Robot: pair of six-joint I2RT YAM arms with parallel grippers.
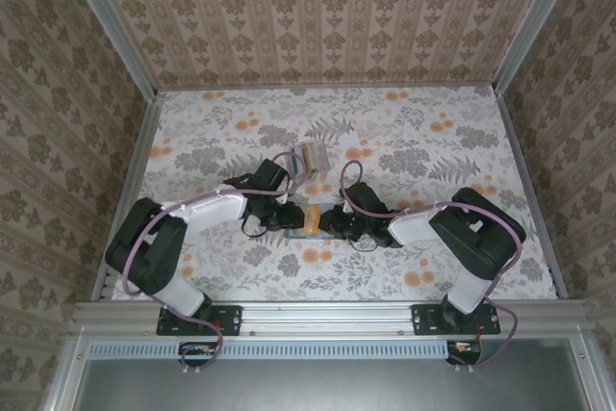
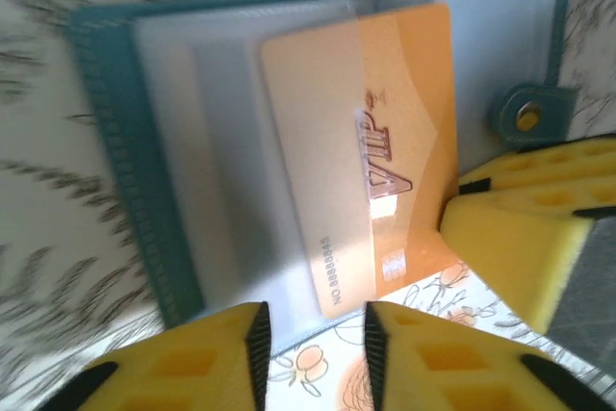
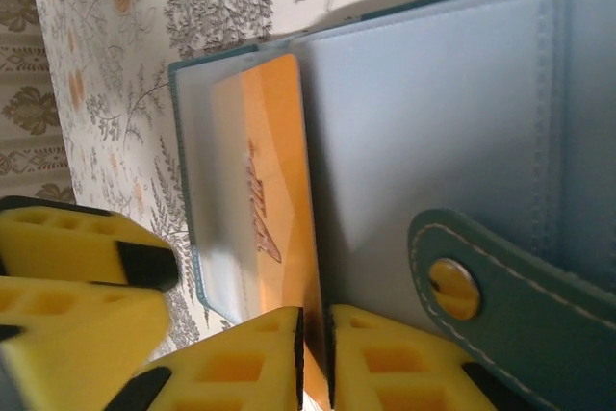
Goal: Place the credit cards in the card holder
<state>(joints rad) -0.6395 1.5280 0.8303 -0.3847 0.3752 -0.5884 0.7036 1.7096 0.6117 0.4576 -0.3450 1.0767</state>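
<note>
right jaws: slightly parted around yellow-tan card's edge
card: partly under clear sleeve, just ahead of right jaws
card holder: open on bench, between both jaws
left jaws: parted, holding nothing

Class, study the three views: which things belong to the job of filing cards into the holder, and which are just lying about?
Part of the job:
orange card, between the right gripper's slightly open fingers
teal card holder, lying open
left gripper, open at its edge

Lying about:
clear plastic box, beyond the grippers
floral tablecloth
</note>
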